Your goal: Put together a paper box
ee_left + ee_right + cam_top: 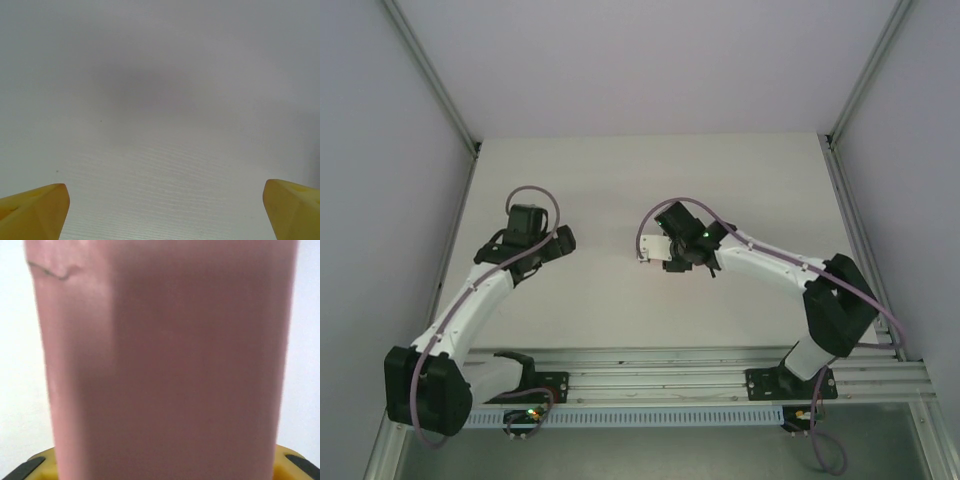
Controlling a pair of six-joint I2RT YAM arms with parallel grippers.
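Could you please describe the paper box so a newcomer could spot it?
On the white table, find the right gripper near the middle. The paper box sits between its jaws: a small pale pink card rectangle against black gripper parts.

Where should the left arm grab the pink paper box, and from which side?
Probably the paper box at its free left end, coming from the left: the right gripper clasps the opposite end, and the flat card sticks out toward the open left gripper.
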